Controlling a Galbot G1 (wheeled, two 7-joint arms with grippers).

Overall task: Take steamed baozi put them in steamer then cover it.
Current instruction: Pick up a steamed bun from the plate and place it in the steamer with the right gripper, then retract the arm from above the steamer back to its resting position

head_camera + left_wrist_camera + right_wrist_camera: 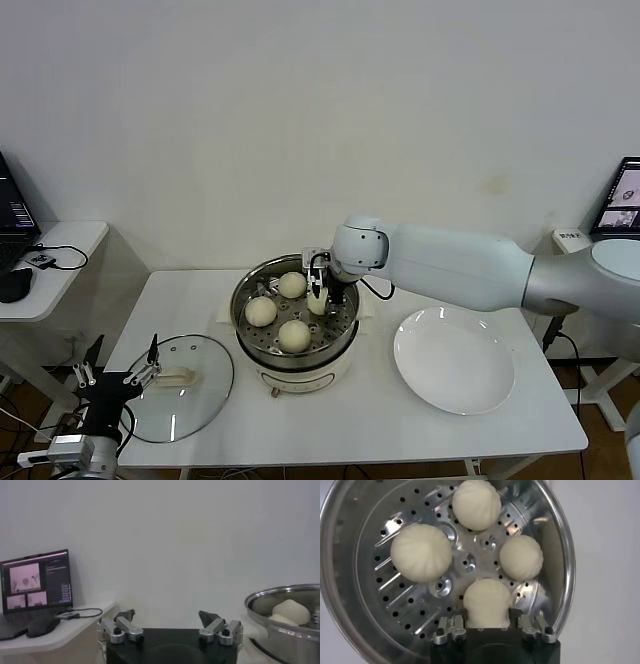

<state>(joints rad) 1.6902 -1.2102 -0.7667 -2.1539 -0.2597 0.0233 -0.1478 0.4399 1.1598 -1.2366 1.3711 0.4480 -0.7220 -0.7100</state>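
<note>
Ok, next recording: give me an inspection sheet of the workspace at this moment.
Surface: white table, nothing spilled.
Job's things: four baozi in the steamer; the fourth baozi sits between the right end effector's fingers. Cover off, flat on the table left of the steamer.
Clutter: empty white plate right of the steamer.
Grippers: right end effector inside the steamer; left end effector, open, raised by the table's left edge.
Cables: one on the side desk.
Surroundings: plain wall, laptops both sides.

Right gripper [488, 625] reaches forward, jaws parted — left gripper [170, 625] (open) high.
</note>
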